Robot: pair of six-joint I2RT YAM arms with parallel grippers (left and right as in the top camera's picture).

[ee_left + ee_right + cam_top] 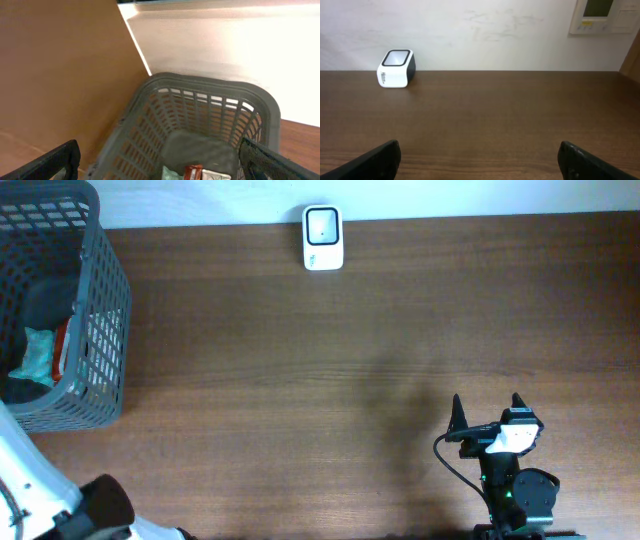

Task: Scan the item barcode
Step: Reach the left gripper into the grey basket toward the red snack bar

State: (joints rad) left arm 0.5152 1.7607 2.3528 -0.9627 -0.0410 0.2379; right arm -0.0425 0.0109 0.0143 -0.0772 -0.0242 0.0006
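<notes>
Handling: going by its crinkled look, the teal packet (pixel 38 352) should be light, soft film, probably slippery. It will buckle rather than push back, so a gentle pinch is the call.
Where to hold: an upper edge or corner standing free of the mesh, leaving the printed faces uncovered. No barcode shows from any view.
Looks: the teal packet is crumpled, pale blue-green. Right against it is a red-and-white packet (pixel 64 345), only partly seen. Which of the two gets scanned, I can't tell.
Location: both lie low inside the grey mesh basket (pixel 105 280) at the left end of the bench (pixel 300 360).
Left jaws: the left gripper (pixel 159 145) is spread wide and empty, still short of the basket on its near side and looking at it aslant.
Right jaws: the right gripper (pixel 487 402) is wide apart too, holding nothing, over bare bench well apart from the basket.
Scanner: the white scanner (pixel 323 237) sits window-up at the back edge of the bench, well away from the packets.
Stage: nothing lifted yet, so the pick from the basket comes first.
</notes>
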